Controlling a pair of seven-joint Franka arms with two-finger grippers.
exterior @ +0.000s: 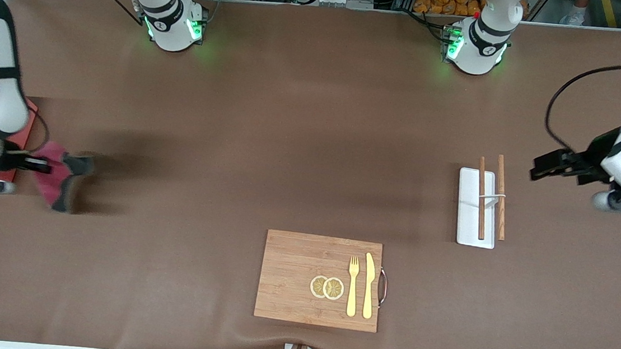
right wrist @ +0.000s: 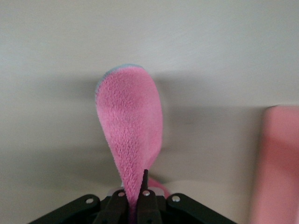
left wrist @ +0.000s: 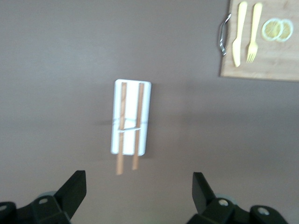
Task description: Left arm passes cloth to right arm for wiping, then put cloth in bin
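The magenta-pink cloth (exterior: 55,176) with grey edging hangs pinched in my right gripper (exterior: 36,163), which is shut on it at the right arm's end of the table. In the right wrist view the cloth (right wrist: 131,121) dangles from the shut gripper (right wrist: 140,186) above the brown table. The salmon-pink bin (exterior: 26,135) stands right beside the gripper, mostly hidden by the right arm; one wall shows in the right wrist view (right wrist: 279,163). My left gripper (exterior: 539,169) is open and empty, held above the table at the left arm's end. It shows open in the left wrist view (left wrist: 139,186).
A white tray (exterior: 467,211) with two brown sticks lies near the left gripper, also in the left wrist view (left wrist: 131,105). A bamboo cutting board (exterior: 290,277) with a fork, a knife and lemon slices lies near the front camera.
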